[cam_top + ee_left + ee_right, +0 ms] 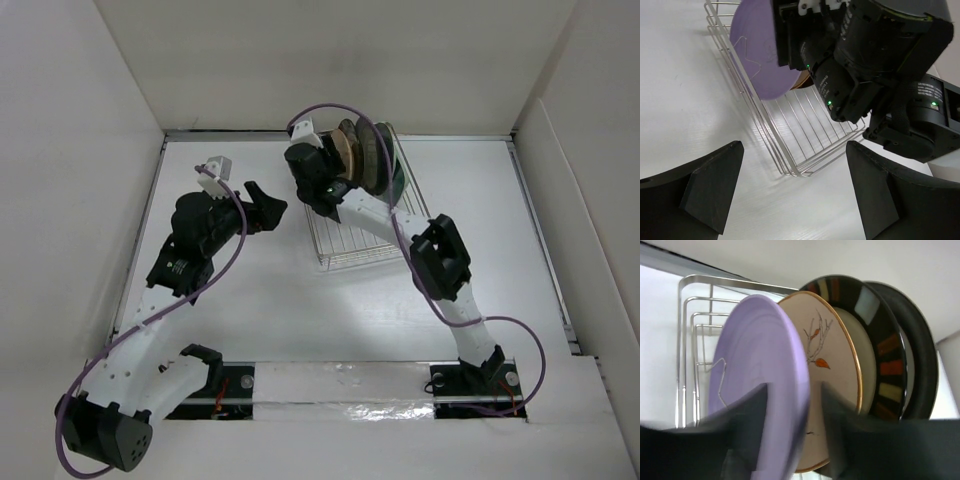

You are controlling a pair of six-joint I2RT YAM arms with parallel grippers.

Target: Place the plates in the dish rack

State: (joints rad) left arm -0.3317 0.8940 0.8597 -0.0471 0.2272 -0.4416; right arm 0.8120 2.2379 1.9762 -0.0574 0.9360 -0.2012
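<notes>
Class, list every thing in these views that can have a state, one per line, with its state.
dish rack, loaded at far end, near end bare
lavender plate, upright in it, nearest
tan plate, upright behind it
black-rimmed plate, upright, third
grey-brown plate, upright, fourth
left gripper, open, empty
right gripper, fingers astride lavender plate's rim; grip unclear

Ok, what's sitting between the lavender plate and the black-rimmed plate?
The tan plate with a twig design stands upright between the lavender plate and the black-rimmed plate in the rack. The right wrist view shows it best.
</notes>
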